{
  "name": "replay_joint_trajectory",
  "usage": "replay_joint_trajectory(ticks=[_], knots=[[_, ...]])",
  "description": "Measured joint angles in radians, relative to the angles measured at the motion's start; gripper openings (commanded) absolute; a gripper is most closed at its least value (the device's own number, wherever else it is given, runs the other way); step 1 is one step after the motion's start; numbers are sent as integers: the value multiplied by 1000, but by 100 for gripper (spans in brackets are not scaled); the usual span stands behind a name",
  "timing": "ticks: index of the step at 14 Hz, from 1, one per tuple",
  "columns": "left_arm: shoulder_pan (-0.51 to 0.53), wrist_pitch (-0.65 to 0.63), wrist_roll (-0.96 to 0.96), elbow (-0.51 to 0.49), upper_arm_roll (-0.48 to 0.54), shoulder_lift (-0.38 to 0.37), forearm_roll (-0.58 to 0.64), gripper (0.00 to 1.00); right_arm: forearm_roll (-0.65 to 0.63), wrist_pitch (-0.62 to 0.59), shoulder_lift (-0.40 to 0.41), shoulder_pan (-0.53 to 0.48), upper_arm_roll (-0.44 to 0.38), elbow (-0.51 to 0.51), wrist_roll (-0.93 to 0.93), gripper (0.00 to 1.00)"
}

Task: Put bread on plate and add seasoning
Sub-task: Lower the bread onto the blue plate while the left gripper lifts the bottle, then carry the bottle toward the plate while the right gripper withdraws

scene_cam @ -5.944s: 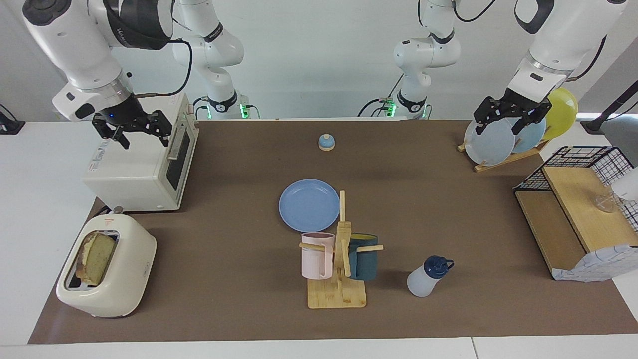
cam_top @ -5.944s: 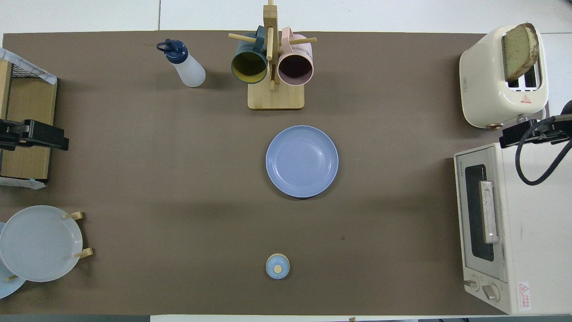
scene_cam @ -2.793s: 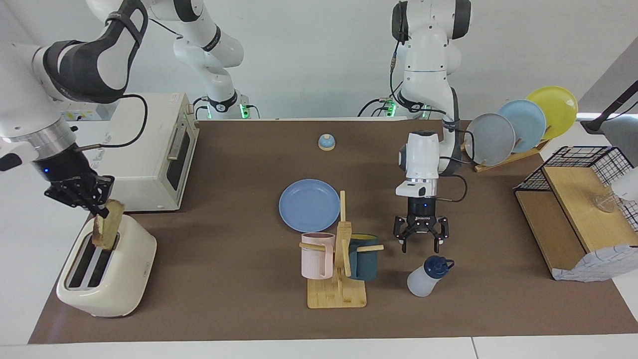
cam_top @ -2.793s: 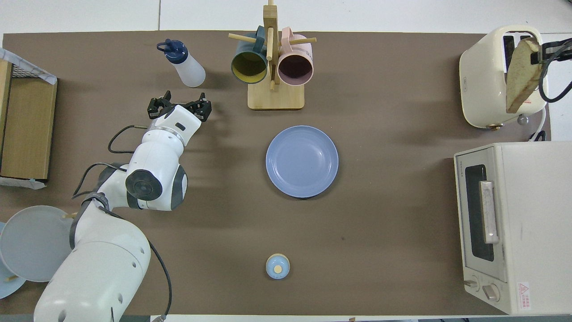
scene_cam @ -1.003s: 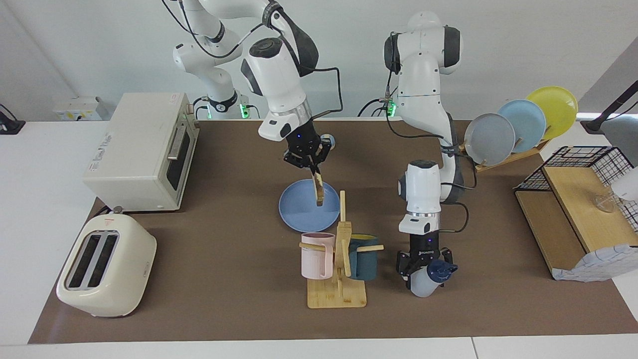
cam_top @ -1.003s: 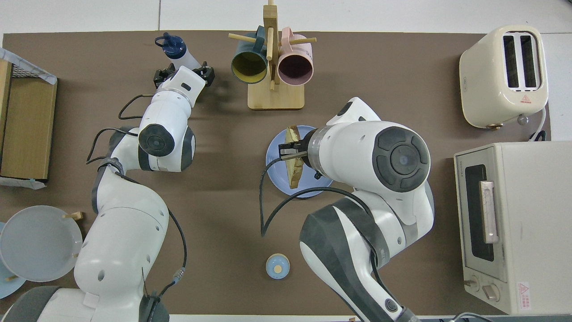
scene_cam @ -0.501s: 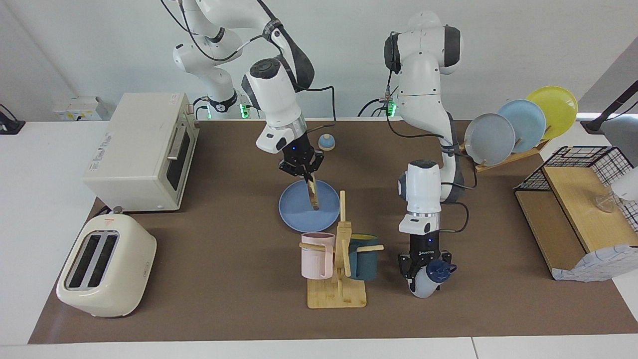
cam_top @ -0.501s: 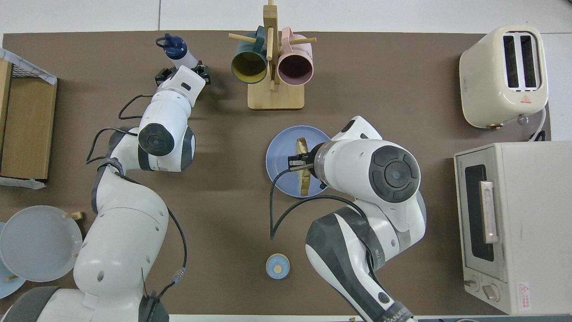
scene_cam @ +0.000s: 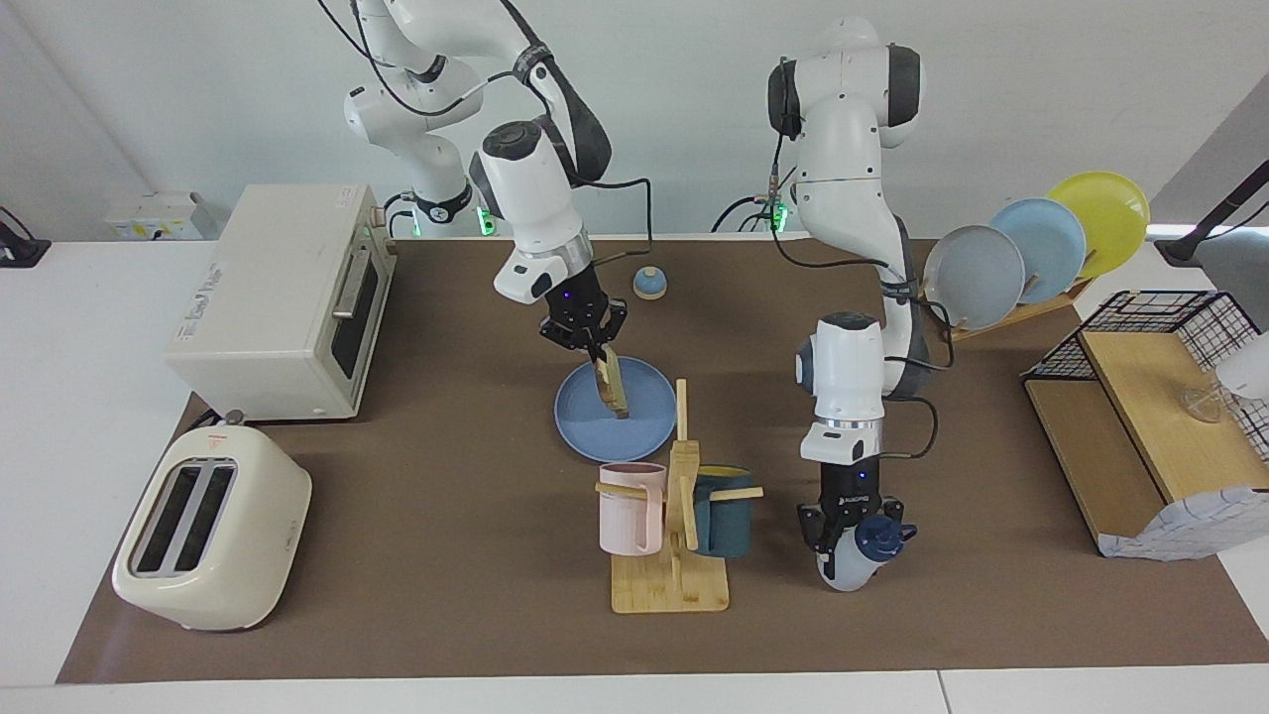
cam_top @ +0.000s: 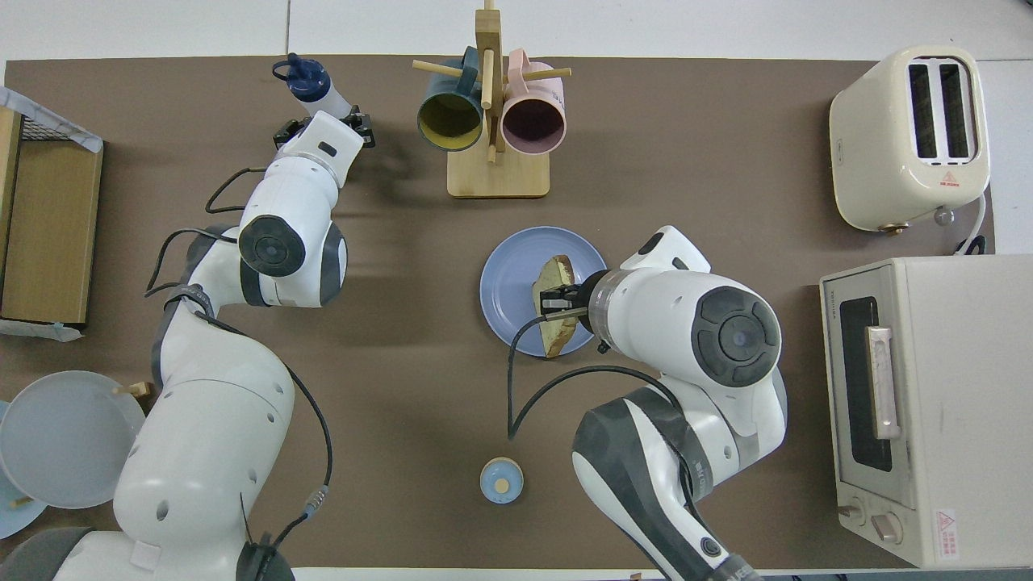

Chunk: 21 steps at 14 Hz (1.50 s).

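Observation:
My right gripper (scene_cam: 597, 357) is shut on the top edge of the bread (scene_cam: 613, 389), a tan toast slice with a brown crust. It holds the slice tilted over the blue plate (scene_cam: 644, 436) in the middle of the mat, with the slice's lower edge at or just above the plate. In the overhead view the bread (cam_top: 554, 271) shows beside the right gripper (cam_top: 557, 307) over the plate (cam_top: 508, 278). My left gripper (scene_cam: 849, 533) is closing on the seasoning (scene_cam: 841, 570), a white bottle with a navy cap, on the mat. From above, the seasoning (cam_top: 311, 81) pokes out past the left gripper (cam_top: 326, 119).
A wooden mug rack (scene_cam: 670, 580) with a pink and a teal mug stands between plate and bottle, farther from the robots than the plate. A cream toaster (scene_cam: 213, 540) and a toaster oven (scene_cam: 278, 297) stand at the right arm's end. There are also a bell (scene_cam: 648, 284), racked plates (scene_cam: 1031, 248) and a wooden shelf (scene_cam: 1140, 426).
The right gripper has taken the bread out of the toaster and carried it over to the plate. The left gripper has shifted the bottle slightly and is closing on it.

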Motion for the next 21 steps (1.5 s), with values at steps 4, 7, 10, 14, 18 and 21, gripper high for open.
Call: replay_joint_trajectory(ticks=[4, 7, 10, 14, 18, 21], knots=[[9, -100, 21, -1, 4, -81, 1, 0, 0, 98, -8, -15, -1, -60, 0, 0], [9, -217, 148, -1, 6, -142, 1, 0, 0, 135, -9, -33, -1, -90, 0, 0], [19, -473, 328, 1, 13, -264, 0, 0, 0, 136, -9, -57, -1, -95, 0, 0], [26, -782, 527, -1, 12, -421, 1, 0, 48, 144, -9, -90, -1, -98, 0, 0], [17, -996, 747, -41, 8, -538, 13, 0, 159, 177, -9, -79, 2, -111, -1, 0], [11, -1062, 871, -139, 3, -665, 59, 0, 222, 179, -9, -71, 3, -123, 1, 7]])
